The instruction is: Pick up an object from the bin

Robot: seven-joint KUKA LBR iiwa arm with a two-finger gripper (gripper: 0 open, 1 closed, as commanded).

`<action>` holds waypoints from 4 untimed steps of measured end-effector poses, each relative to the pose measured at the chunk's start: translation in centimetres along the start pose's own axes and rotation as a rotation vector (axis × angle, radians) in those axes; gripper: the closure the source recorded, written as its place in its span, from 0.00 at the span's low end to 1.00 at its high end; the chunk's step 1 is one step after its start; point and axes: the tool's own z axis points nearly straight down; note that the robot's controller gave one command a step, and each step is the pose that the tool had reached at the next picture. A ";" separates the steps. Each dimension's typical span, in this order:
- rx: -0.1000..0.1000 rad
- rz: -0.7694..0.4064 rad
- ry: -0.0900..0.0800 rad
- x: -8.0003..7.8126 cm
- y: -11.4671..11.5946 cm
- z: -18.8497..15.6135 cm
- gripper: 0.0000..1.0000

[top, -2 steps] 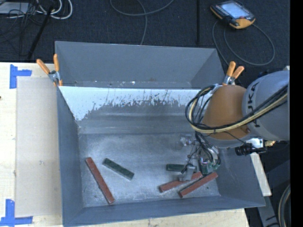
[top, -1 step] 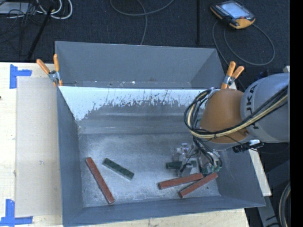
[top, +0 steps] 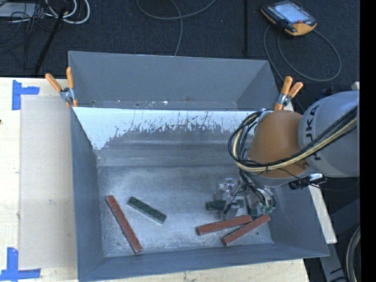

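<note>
My gripper (top: 230, 204) hangs low over the bin's front right part, under the orange cover and cables. A small dark green piece (top: 214, 205) lies right at its tips, and I cannot tell whether it sits between the fingers. Just in front of the gripper lie two reddish-brown flat sticks, one (top: 223, 225) nearly level and one (top: 247, 230) slanting up to the right, their ends close together.
A dark green flat bar (top: 147, 210) lies in the front middle-left of the bin floor. A third reddish-brown stick (top: 123, 224) lies slanted at the front left. The arm and its cables cover the bin's right side.
</note>
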 end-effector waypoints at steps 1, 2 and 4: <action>0.000 0.000 0.000 0.0 0.0 0.0 1.00; 0.000 -0.001 0.003 0.1 0.0 -0.3 1.00; -0.001 -0.001 0.012 0.3 0.1 -3.9 1.00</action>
